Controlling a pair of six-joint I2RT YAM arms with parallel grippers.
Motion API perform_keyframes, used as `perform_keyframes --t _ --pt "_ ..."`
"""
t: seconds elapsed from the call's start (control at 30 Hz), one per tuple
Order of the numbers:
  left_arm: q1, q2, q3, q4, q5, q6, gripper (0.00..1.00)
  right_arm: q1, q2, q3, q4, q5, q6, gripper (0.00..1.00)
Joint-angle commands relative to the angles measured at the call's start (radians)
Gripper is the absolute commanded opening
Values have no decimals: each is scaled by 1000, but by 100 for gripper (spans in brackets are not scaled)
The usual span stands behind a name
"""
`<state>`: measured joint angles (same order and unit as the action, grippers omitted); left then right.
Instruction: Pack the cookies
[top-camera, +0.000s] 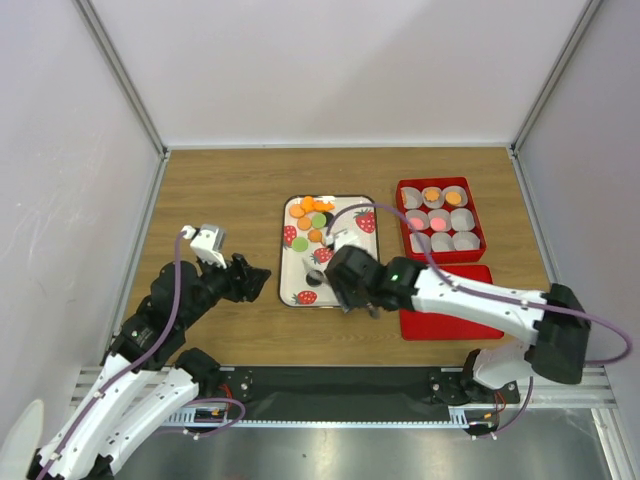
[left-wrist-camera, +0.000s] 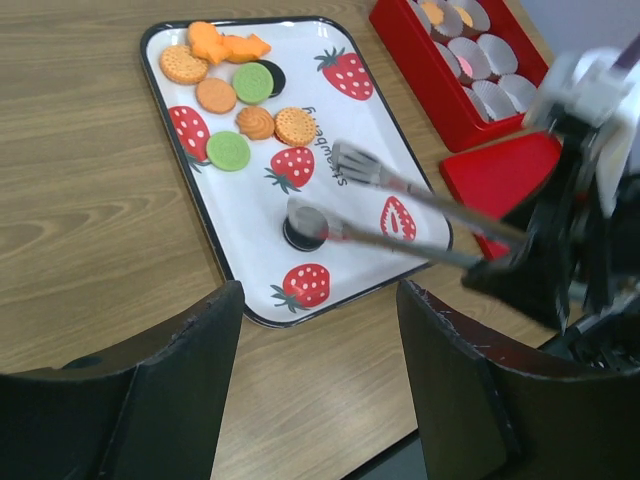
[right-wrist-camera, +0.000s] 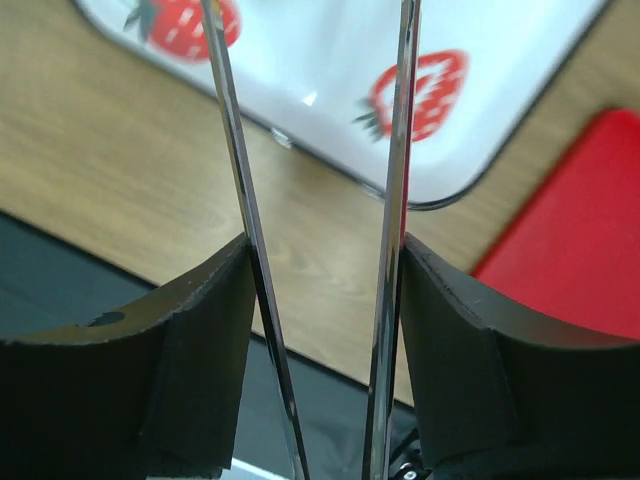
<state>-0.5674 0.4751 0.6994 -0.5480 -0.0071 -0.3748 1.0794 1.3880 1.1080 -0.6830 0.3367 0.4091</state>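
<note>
The cookies (left-wrist-camera: 232, 95) lie in a loose group at the far end of the strawberry-print tray (left-wrist-camera: 250, 215): orange, green and one black disc. In the top view the same cookies (top-camera: 311, 215) show at the tray's far end. One more black cookie (left-wrist-camera: 303, 235) lies alone mid-tray, under one tip of the metal tongs (left-wrist-camera: 400, 185). My right gripper (right-wrist-camera: 325, 260) is part open, holding the tongs (right-wrist-camera: 232, 130), one pad on each arm, and the tong tips stand spread apart. My left gripper (left-wrist-camera: 320, 300) hangs open and holds nothing, over bare wood just left of the tray's near corner.
A red box (top-camera: 440, 218) of white paper cups stands right of the tray, some cups holding orange or pink cookies. Its red lid (top-camera: 450, 305) lies flat in front of it, under my right arm. White walls close in the table on three sides.
</note>
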Motion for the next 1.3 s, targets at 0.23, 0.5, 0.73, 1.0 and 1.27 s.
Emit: perform_keyframes --t 0.23,0.5,0.73,1.0,1.27 --pt "-5 -16 22 6 -36 -7 69 135 174 110 -26 114 51 60" --pt "-5 -12 20 10 -27 -6 69 142 218 122 -39 127 62 50" --pt "-6 -13 18 14 -25 -6 69 140 207 133 -59 137 60 35" --pt "-6 -21 17 16 -22 -7 69 30 66 194 -107 185 14 31" --pt "-5 -24 12 20 -13 -7 69 -372 -78 170 -116 153 -72 31"
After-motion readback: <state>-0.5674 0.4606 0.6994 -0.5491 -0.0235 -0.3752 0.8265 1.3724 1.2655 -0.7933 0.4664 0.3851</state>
